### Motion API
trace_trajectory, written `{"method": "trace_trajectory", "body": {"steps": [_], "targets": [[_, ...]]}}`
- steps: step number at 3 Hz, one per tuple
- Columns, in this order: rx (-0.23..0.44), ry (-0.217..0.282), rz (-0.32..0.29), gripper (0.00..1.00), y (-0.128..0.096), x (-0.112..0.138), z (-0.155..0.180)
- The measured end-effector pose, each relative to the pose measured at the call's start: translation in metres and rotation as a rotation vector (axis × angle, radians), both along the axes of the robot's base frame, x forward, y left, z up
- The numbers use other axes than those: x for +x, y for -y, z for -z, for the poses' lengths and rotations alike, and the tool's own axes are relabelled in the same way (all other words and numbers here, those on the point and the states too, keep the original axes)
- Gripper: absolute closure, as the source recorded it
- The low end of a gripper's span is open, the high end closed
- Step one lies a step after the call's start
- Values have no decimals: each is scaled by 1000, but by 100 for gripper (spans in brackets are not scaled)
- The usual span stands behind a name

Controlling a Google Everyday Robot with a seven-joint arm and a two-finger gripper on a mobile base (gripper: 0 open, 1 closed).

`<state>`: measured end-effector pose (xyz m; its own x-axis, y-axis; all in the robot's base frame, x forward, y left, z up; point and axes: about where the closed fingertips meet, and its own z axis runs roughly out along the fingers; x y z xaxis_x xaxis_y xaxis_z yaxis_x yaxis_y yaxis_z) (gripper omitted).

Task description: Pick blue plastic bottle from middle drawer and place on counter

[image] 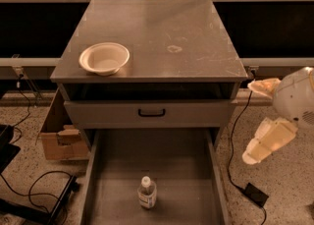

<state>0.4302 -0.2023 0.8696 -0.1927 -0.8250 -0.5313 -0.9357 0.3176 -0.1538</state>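
The blue plastic bottle [147,192] stands upright on the floor of the open middle drawer [186,165], near its front and a little left of centre. It is clear, with a white cap and a pale label band. The counter [162,32] is the grey scuffed cabinet top, with a pale ring stain [174,48] near its middle. My gripper [267,141] hangs at the right of the cabinet, outside the drawer's right wall, at about drawer height and well apart from the bottle.
A cream round bowl [104,58] sits on the counter's front left. A closed drawer front with a black handle [151,113] is above the open drawer. A cardboard box [59,135] and cables lie on the floor at left. A black power adapter [256,194] lies at right.
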Motion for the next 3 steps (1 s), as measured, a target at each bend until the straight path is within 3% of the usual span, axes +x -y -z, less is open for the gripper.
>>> {"method": "trace_trajectory", "body": {"steps": [1,2,3], "targets": [[149,64,-40,0,-24,3,54],[242,174,-79,0,-47,24,100],[266,248,-91,0,-57,51,137]]}}
